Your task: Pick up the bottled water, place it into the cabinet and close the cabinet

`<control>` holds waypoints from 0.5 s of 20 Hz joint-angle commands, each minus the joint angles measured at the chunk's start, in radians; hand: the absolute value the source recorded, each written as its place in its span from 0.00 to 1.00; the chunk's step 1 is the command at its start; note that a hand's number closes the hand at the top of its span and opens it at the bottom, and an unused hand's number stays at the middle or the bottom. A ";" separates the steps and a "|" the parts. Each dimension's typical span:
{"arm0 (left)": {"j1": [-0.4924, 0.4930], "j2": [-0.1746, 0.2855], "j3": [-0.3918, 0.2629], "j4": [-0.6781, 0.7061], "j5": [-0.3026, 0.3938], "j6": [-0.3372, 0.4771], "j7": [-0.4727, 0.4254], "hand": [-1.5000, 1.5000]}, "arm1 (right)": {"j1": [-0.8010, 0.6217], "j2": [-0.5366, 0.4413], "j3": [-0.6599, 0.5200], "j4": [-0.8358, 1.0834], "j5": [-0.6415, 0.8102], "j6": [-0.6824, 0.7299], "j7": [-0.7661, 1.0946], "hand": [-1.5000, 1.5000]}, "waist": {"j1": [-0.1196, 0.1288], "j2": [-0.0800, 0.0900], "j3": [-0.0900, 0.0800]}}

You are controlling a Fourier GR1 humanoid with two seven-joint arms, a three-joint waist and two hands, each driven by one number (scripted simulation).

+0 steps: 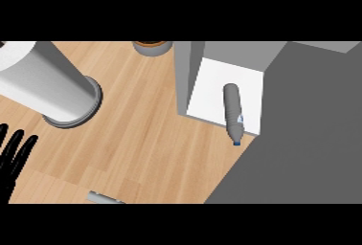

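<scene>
Head view, 1 frame.

My left hand showed at the view's left edge, low down. It was matte black, with the fingers straight, spread a little and pointing up. It was open, held nothing, and rested well apart from the bottle.

The bottled water lay on its side inside the cabinet. It was a slender grey cylinder tapering to a narrow neck, with a small blue cap and a pale scrap of label just above the neck. The cap end pointed toward the view's lower edge. The body rested on the cabinet's flat white shelf. The neck and cap reached past the shelf's near edge.

The cabinet stood open toward me. It had plain grey walls, smooth and boxy, around the white shelf.

The counter was light wood with the grain running in long planks. Right of it was a flat, featureless dark grey area. I could not tell what it was.

1 large paper towel roll stood at upper left, a white cylinder with a faintly grainy surface on a round dark grey base. 1 round grey cup with a brown rim sat at the top edge. 1 small grey object was cut off at the bottom edge, and I could not identify it.
</scene>
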 commanded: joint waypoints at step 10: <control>-0.004 0.017 0.027 0.016 0.017 -0.033 0.001 0.00 | -0.088 0.123 0.026 0.137 -0.136 -0.088 0.106 1.00 | 0.010 0.010 0.007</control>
